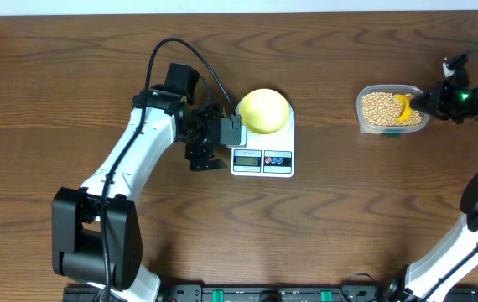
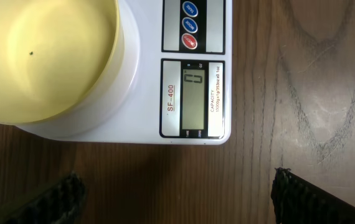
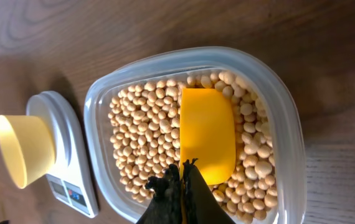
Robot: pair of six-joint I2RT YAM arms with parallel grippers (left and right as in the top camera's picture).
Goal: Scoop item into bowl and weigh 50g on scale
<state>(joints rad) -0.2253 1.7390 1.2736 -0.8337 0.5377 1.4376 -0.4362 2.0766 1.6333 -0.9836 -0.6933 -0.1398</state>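
Observation:
The pale yellow bowl (image 1: 264, 110) stands empty on the white scale (image 1: 262, 159), whose display (image 2: 194, 99) reads 0. The bowl (image 2: 40, 56) and scale (image 2: 146, 81) also show in the left wrist view. My left gripper (image 1: 222, 134) is open and empty at the scale's left edge, fingers (image 2: 177, 193) wide apart over the wood. The tan beans (image 1: 380, 107) fill a clear container (image 1: 390, 88) at the right. My right gripper (image 1: 419, 102) is shut on the handle of a yellow scoop (image 3: 207, 134), whose blade lies in the beans (image 3: 146, 137).
The clear container (image 3: 283, 112) sits on the brown wooden table (image 1: 348, 218), well to the right of the scale (image 3: 65, 155). The bowl (image 3: 25, 149) shows small in the right wrist view. The arm bases stand along the front edge.

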